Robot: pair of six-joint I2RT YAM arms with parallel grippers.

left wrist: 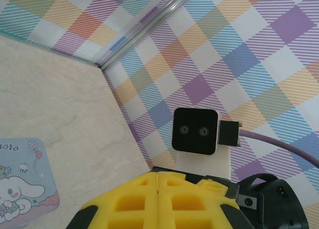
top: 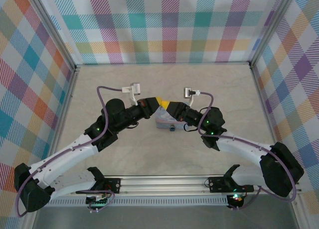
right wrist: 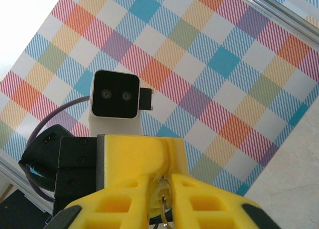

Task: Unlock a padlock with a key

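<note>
The counter [top: 224, 89] is pale and stony, with bright checked walls [top: 169, 25] on three sides. Two arms reach in from the near edge - the left arm [top: 75, 149] and the right arm [top: 249, 149] - and they meet in the middle, tip to tip.

Under their tips lies a pale blue tin [top: 164, 121] with a cartoon bunny on it. The left wrist view shows a corner of it down on the counter.

The left gripper [left wrist: 158, 181] is yellow. Its two fingers are pressed tight together, likely with the key between them.

The right gripper [right wrist: 160, 176] is yellow too. Its fingers are nearly together, closing on a thin shiny bit that looks like the key [right wrist: 163, 196].

The padlock [top: 172, 128] is a tiny dark thing at the near edge of the tin, just below the right gripper - too small to tell more.
</note>
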